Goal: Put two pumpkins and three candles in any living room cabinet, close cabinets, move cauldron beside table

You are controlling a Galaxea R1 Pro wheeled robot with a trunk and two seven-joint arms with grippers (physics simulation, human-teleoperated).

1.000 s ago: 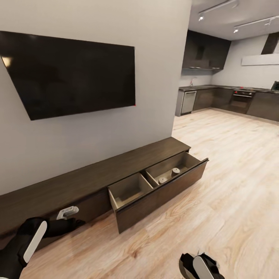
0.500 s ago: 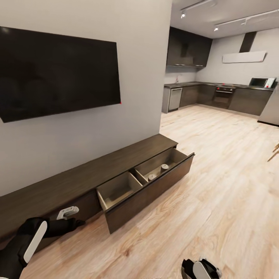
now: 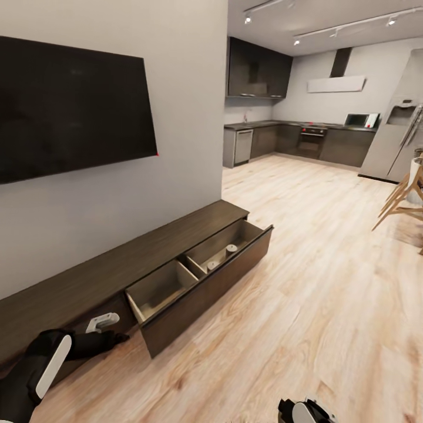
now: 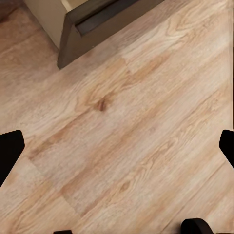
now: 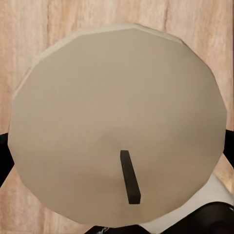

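Note:
The long dark cabinet (image 3: 106, 270) runs along the wall with one wide drawer (image 3: 205, 291) pulled open. Two grey-beige candles (image 3: 231, 248) (image 3: 212, 265) stand in its right compartment, and the left compartment holds nothing. In the right wrist view a third candle (image 5: 117, 97) shows its flat top and dark wick, with my right gripper (image 5: 117, 146) shut on its sides. That arm's end (image 3: 305, 411) sits at the head view's lower edge. My left gripper (image 4: 117, 148) is open over bare floor, near the drawer's corner (image 4: 73, 34). The pumpkins and the cauldron are out of view.
A large black TV (image 3: 64, 111) hangs above the cabinet. Wood floor (image 3: 305, 282) stretches right toward a dark kitchen (image 3: 294, 141) with a fridge (image 3: 396, 141). Wooden chair legs (image 3: 399, 200) stand at the right edge.
The whole head view has swung to the right, so the cabinet and TV slid left and the fridge and chair legs came in. The left arm keeps its pose; the right arm's end has sunk a little lower.

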